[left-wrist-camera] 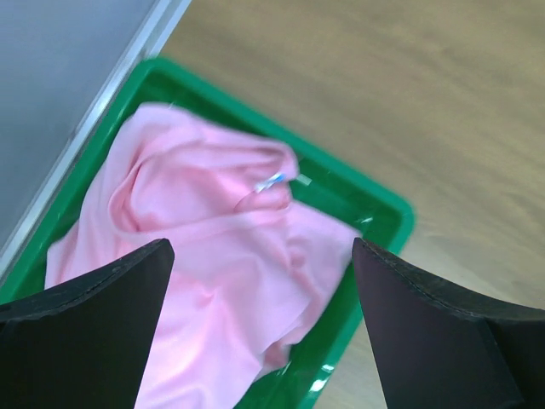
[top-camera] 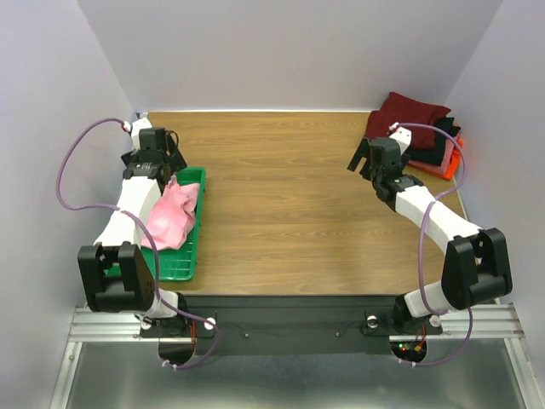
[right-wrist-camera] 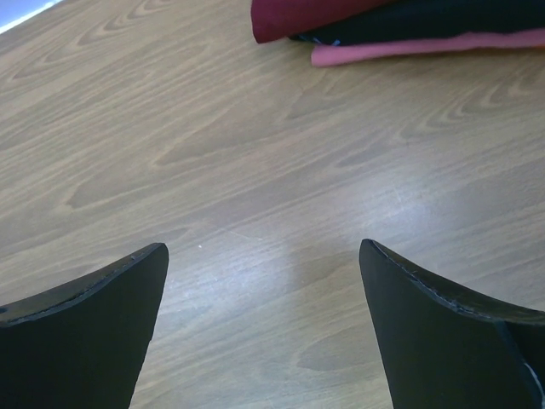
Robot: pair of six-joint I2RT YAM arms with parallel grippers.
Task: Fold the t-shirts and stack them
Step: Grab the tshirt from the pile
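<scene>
A light pink t-shirt (top-camera: pixel 174 217) lies crumpled in the green tray (top-camera: pixel 194 176) at the left. In the left wrist view the pink t-shirt (left-wrist-camera: pixel 213 256) fills most of the tray (left-wrist-camera: pixel 375 213). My left gripper (top-camera: pixel 169 166) hovers open and empty over the tray's far end, its jaws wide apart above the cloth (left-wrist-camera: pixel 262 247). A stack of folded t-shirts sits at the back right: dark red (top-camera: pixel 413 111) on top, black (top-camera: pixel 436 145) below, orange-red (top-camera: pixel 443 166) at the bottom. My right gripper (top-camera: pixel 364 159) is open and empty over bare wood (right-wrist-camera: pixel 264 247), just left of the stack (right-wrist-camera: pixel 383 25).
The wooden table (top-camera: pixel 289 196) is enclosed by white walls at the back and on both sides. The tray stands at the table's left edge, beside the wall. Purple cables loop from both arms.
</scene>
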